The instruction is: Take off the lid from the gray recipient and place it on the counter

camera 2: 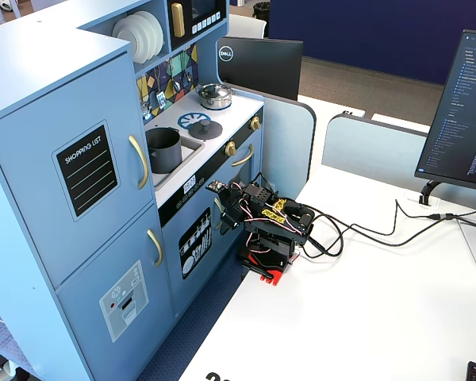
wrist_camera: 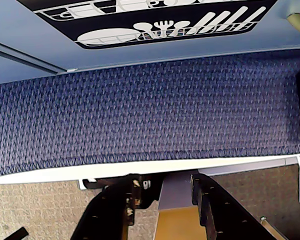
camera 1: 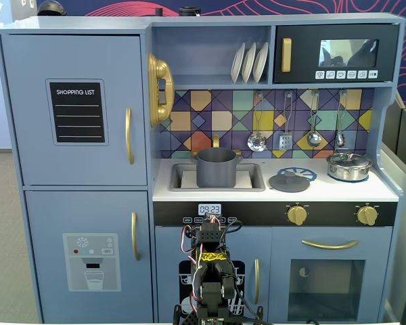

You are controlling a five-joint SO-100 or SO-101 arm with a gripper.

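The lid already lies flat on the white bench of the toy kitchen, knob up, partly covering the blue burner print. The gray recipient stands open in the recessed sink, at about nine o'clock from the lid in a fixed view, the two apart. Judged from this layout, the task looks finished: the pot has no cover and the disc rests on the worktop, clear of the sink edge so it cannot slide in.

The arm is folded low in front of the cabinet, well below the bench, which reads as a rest pose that keeps it away from the pots. In the wrist view the hand enters from six o'clock, its two black fingers spread with a clear gap and nothing between them; beyond it are tan floor, a white edge, blue carpet and the printed front of the cabinet.

The shiny silver pot sits with its own lid on, at three o'clock from the gray lid, untouched.

Readable writing: "SHOPPING LIST" on the black panel of the fridge door, "09:23" on the printed clock below the sink, and "DELL" on the back of the monitor behind the kitchen.
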